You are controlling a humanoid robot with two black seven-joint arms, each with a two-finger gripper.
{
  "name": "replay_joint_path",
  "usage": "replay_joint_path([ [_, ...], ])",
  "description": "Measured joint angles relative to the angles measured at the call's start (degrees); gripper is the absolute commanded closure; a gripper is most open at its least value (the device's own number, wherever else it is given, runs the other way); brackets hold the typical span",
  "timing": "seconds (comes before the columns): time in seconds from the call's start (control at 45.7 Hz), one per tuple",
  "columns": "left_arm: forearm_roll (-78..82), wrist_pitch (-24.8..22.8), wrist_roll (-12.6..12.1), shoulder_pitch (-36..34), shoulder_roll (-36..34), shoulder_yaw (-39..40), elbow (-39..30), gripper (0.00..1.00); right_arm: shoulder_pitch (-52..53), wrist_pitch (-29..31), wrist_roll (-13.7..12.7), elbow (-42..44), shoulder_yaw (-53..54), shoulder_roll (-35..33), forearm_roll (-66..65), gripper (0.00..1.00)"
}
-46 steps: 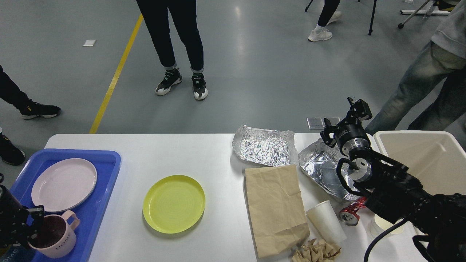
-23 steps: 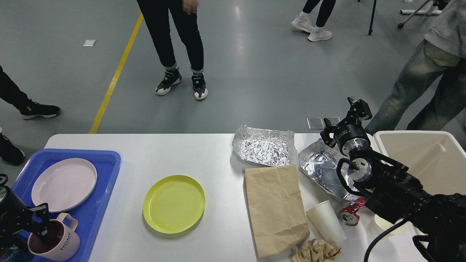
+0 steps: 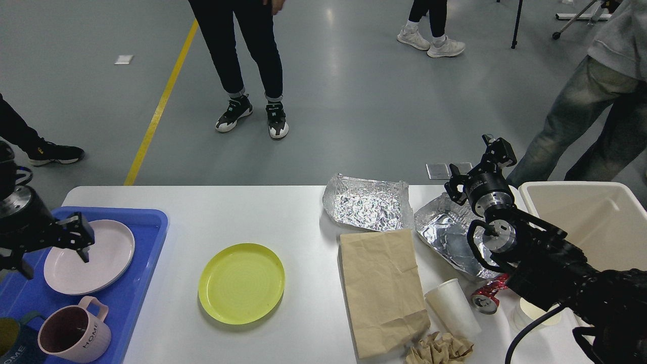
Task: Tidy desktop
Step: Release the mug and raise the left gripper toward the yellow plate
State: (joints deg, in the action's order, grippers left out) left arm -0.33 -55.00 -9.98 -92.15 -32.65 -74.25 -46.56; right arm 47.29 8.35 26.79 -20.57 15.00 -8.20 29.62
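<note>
The white desktop (image 3: 227,212) holds a yellow plate (image 3: 241,283), a flat brown paper bag (image 3: 381,290), two crumpled foil sheets (image 3: 366,202) (image 3: 447,235), a white paper cup (image 3: 452,308) lying on its side, a crushed red can (image 3: 488,296) and crumpled brown paper (image 3: 440,349). My left gripper (image 3: 53,250) is open and empty above the pink plate (image 3: 96,258) in the blue tray (image 3: 146,222). The pink mug (image 3: 76,333) stands free in the tray. My right gripper (image 3: 477,169) is open and empty at the table's far edge, above the right foil sheet.
A beige bin (image 3: 591,222) stands at the right end of the table. A second, dark mug (image 3: 10,344) shows at the tray's near left corner. A white round lid or cup (image 3: 525,313) lies under my right arm. People stand on the floor beyond the table.
My left gripper has let go of the pink mug and moved up and away, over the pink plate. The mug stays in the tray. The right arm has not moved.
</note>
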Motion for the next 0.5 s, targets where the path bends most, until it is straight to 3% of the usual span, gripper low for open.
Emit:
replay_joint_path([
  [0.197,-1.4,0.0,5.5,-8.4,9.2,-5.3,-1.5,0.12,0.0,0.0,0.0,0.0,0.0,0.0,0.0,0.00],
  [0.328,-1.5,0.0,9.6,-10.3,14.6,-6.2,-1.9,0.12,0.0,0.0,0.0,0.0,0.0,0.0,0.0,0.00],
  [0.416,-1.5,0.5,10.6,-9.1,16.8,-5.8,-1.7,0.11,0.0,0.0,0.0,0.0,0.0,0.0,0.0,0.00],
  [0.504,-1.5,4.0,10.6,-7.0,18.7,-5.3,-1.1,0.11,0.0,0.0,0.0,0.0,0.0,0.0,0.0,0.00],
])
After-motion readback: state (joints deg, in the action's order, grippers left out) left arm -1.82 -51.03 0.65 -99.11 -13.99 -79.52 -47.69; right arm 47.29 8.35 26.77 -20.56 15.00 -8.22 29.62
